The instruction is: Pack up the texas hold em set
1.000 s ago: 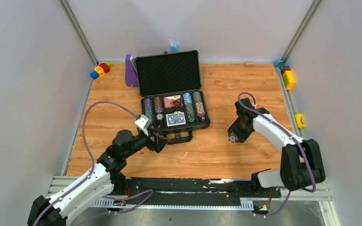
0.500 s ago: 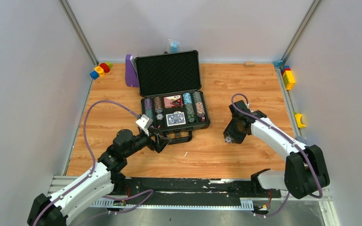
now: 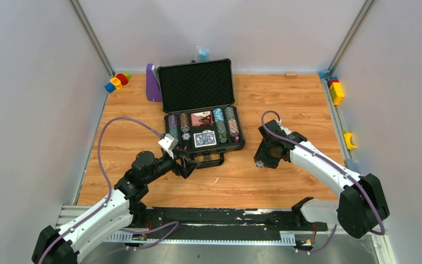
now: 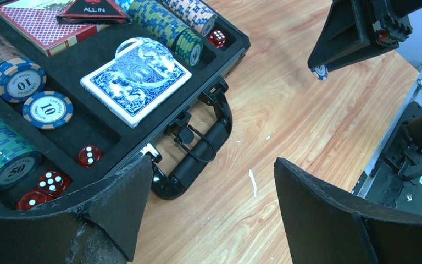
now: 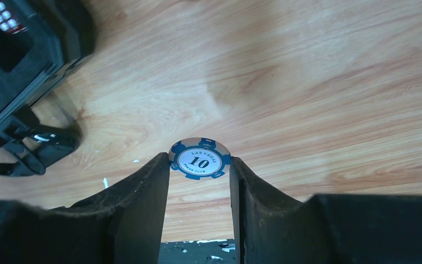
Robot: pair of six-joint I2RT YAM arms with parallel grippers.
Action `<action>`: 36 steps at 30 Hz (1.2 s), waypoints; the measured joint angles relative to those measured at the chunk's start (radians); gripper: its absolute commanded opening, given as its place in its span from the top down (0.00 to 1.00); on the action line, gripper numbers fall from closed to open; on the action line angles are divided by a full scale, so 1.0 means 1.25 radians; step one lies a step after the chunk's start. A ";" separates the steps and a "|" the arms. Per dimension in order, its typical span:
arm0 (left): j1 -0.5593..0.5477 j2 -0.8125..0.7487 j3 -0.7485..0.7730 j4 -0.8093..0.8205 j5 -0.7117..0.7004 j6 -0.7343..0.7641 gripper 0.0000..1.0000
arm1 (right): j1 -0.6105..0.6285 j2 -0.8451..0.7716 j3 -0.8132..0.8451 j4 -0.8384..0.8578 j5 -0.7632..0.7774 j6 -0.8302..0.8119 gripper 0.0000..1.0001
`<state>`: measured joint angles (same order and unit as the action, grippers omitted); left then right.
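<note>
Right hand (image 3: 259,163), chip (image 5: 200,158), perhaps nearer briefcase (image 3: 196,85)

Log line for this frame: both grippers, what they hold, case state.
left gripper: open, empty, near handle | right gripper: shut on blue chip, right of case | case: lid open, chips, cards, dice inside

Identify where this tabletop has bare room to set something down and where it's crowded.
Free: bare wood between the briefcase and the right wall, and left of it. Crowded: the inside of the briefcase, with chips, cards and dice.
</note>
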<state>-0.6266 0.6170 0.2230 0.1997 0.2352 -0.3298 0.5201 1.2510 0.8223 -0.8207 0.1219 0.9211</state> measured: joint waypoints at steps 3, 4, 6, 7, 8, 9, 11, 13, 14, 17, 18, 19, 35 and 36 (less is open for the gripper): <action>0.000 0.000 0.000 0.000 -0.001 0.000 0.12 | 0.040 0.001 0.022 -0.003 0.012 0.008 0.64; 0.000 -0.001 0.000 -0.001 -0.002 0.000 0.12 | 0.056 0.005 0.036 -0.004 0.017 0.010 0.64; 0.000 -0.009 0.000 -0.004 -0.011 -0.001 0.14 | 0.089 0.027 0.078 -0.002 0.031 0.014 0.64; 0.000 -0.019 0.000 -0.007 -0.018 -0.001 0.14 | 0.107 0.045 0.103 0.003 0.038 0.013 0.64; 0.000 -0.031 0.000 -0.012 -0.029 -0.002 0.14 | 0.125 0.063 0.126 0.018 0.043 0.010 0.66; 0.000 -0.049 0.000 -0.019 -0.043 -0.003 0.13 | 0.143 0.081 0.147 0.037 0.049 0.004 0.67; 0.000 -0.096 0.000 -0.039 -0.091 -0.011 0.12 | 0.179 0.119 0.180 0.087 0.059 -0.012 0.67; 0.000 -0.145 0.000 -0.067 -0.149 -0.023 0.12 | 0.209 0.166 0.218 0.141 0.061 -0.036 0.67; 0.000 -0.170 0.000 -0.083 -0.182 -0.031 0.11 | 0.219 0.188 0.235 0.161 0.060 -0.046 0.67; 0.000 -0.244 0.000 -0.135 -0.274 -0.053 0.09 | 0.244 0.284 0.327 0.209 0.062 -0.083 0.67; 0.000 -0.269 0.000 -0.158 -0.308 -0.061 0.09 | 0.248 0.310 0.351 0.226 0.063 -0.093 0.67; 0.000 -0.294 0.000 -0.181 -0.341 -0.070 0.09 | 0.256 0.348 0.391 0.232 0.065 -0.108 0.67; 0.000 -0.462 0.000 -0.377 -0.626 -0.135 0.07 | 0.308 0.695 0.730 0.290 0.067 -0.229 0.67; 0.000 -0.457 0.000 -0.377 -0.627 -0.135 0.07 | 0.309 0.703 0.738 0.290 0.067 -0.232 0.67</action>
<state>-0.6266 0.0452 0.2230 -0.2714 -0.5480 -0.4984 0.9070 2.1296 1.7447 -0.4580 0.2062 0.6308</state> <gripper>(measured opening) 0.928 0.421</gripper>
